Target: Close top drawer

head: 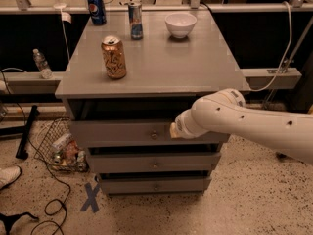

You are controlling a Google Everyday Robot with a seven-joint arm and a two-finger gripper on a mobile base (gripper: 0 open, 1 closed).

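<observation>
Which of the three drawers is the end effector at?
The top drawer, tallest and ajar; the end effector sits at its front, right of the knob.

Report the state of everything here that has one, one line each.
top drawer: partly open, dark gap showing behind its front
gripper: at the top drawer's front, just right of the knob
middle drawer: looks partly open
bottom drawer: looks slightly open
brown can: upright
blue can: upright
slim can: upright
white bowl: upright, looks empty
water bottle: upright
</observation>
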